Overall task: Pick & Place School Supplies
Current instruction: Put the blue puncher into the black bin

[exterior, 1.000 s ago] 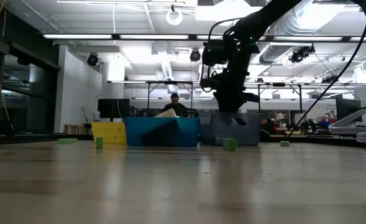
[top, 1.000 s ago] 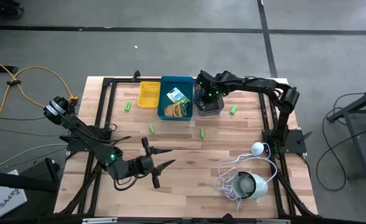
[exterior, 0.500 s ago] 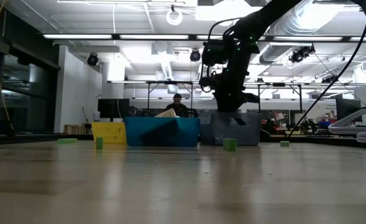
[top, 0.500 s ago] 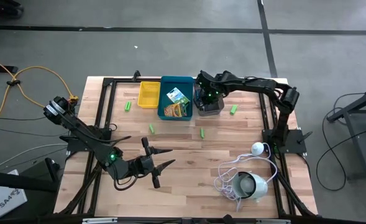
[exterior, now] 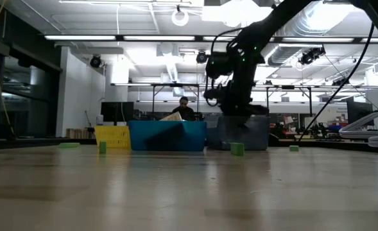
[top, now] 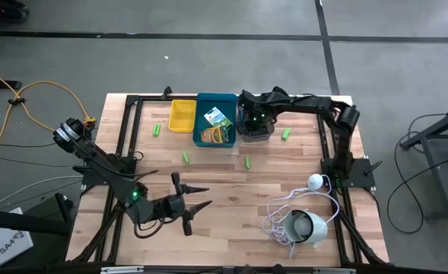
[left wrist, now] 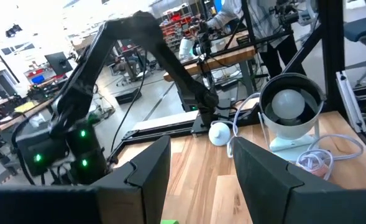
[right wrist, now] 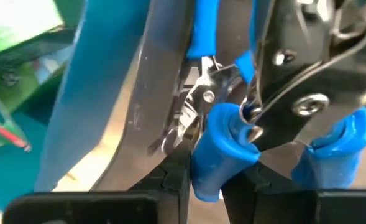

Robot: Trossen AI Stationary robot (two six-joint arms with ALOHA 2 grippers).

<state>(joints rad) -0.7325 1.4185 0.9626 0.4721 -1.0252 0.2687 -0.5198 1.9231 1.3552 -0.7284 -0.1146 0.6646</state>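
School supplies are spread over the far half of the wooden surface and in the bins at its far edge. Two crayon boxes lie inside the blue bin, one printed green, the other orange and green. Blue-handled tools with metal blades lie in the grey bin, seen close in the right wrist view. Four green pieces lie loose on the surface: one just left of the yellow bin, one nearer the middle, one in front of the grey bin, and one just right of that bin. In the low view a green piece stands in front of the grey bin.

Right claw: positioned over the grey bin, reaching down into it. Its wrist view shows the two dark fingers a narrow gap apart, with a blue handle lying between them. Whether the fingers press on the handle cannot be told.

Left claw: high over the near-left part of the surface, well apart from all supplies. Fingers stand spread with nothing between them.

Other items: a round white device with a coiled white cord sits at the near-right of the surface. A person is visible in the room beyond the bins in the low view.
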